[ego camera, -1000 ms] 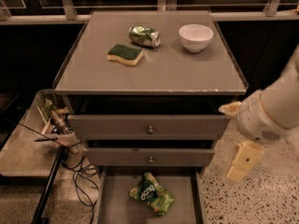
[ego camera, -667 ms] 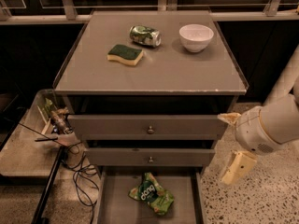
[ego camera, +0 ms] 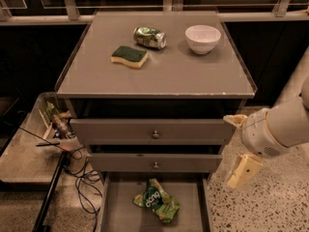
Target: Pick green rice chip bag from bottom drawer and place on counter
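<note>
The green rice chip bag lies crumpled on the floor of the open bottom drawer, near its middle. The counter is the grey cabinet top above. My gripper hangs to the right of the cabinet, level with the two upper drawers, above and to the right of the bag. Its two cream fingers stand wide apart and hold nothing.
On the counter are a green-and-yellow sponge, a crushed green can and a white bowl. Two upper drawers with small knobs are shut. A low side table with clutter and cables stands at the left.
My arm and gripper have sunk a little beside the cabinet's right side. The bag and the things on the counter have not moved.
</note>
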